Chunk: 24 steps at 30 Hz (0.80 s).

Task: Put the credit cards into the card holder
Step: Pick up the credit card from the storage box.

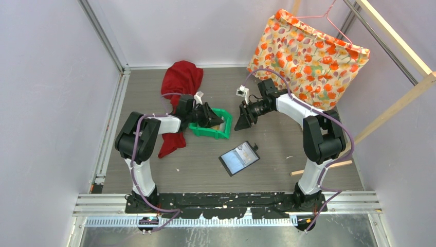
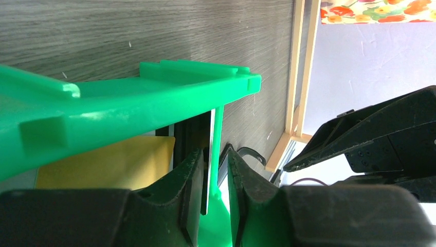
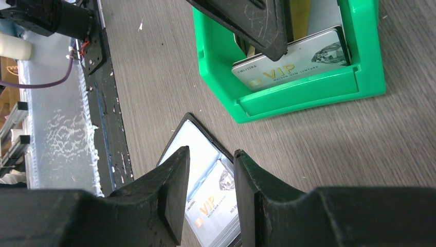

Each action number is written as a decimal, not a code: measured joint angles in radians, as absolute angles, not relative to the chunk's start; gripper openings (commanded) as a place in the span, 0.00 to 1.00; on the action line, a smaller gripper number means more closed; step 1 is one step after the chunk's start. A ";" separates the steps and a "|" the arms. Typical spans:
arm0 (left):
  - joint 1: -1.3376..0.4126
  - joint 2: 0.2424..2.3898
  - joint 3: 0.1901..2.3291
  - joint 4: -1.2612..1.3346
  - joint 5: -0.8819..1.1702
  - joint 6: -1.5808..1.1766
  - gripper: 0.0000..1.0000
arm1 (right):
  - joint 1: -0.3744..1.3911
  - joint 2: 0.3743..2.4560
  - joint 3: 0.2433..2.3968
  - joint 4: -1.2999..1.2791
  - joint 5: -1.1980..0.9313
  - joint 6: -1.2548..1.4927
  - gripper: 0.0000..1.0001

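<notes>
Card holder (image 1: 239,158): one, lying open and flat on the table (image 1: 288,139), nearest the arm bases. Bare wood on all four sides, nothing touching its edges. One pocketed card (image 3: 211,208) marked VIP shows in its clear sleeve; can't tell if there's another behind it. One wooden stick (image 1: 321,168) lies off to the right, well apart.

Next out: one green bin (image 3: 308,85), near the holder but not touching it. In it are one white VIP card (image 3: 293,64) leaning on the right wall and one yellow card (image 2: 108,164) lying flat.

Left gripper (image 2: 213,198) is down inside the bin at its wall. Its fingers are a narrow gap apart around a thin card edge (image 2: 210,154) and a green rib; clamped or not, can't tell.

Right gripper (image 3: 211,152) hangs in the air beside the bin's right side, fingers apart, nothing between them.

Farthest: one red cloth (image 1: 181,80) and one floral bag (image 1: 308,49).
</notes>
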<state>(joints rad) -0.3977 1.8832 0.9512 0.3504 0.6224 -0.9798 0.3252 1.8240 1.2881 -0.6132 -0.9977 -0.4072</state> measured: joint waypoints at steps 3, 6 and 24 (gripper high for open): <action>-0.398 1.883 0.951 0.347 0.631 -0.981 0.26 | 0.325 1.824 1.288 -0.614 -0.998 -0.407 0.42; -0.398 1.883 0.952 0.344 0.633 -0.983 0.30 | 0.325 1.824 1.288 -0.614 -0.998 -0.407 0.42; -0.569 1.895 1.237 -0.205 0.340 -0.733 0.21 | 0.325 1.824 1.288 -0.614 -0.998 -0.407 0.42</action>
<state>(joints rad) -0.5690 1.8950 1.2366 -0.2047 0.3397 -0.7326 0.3252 1.8240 1.2884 -0.6136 -0.9977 -0.4068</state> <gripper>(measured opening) 0.285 0.421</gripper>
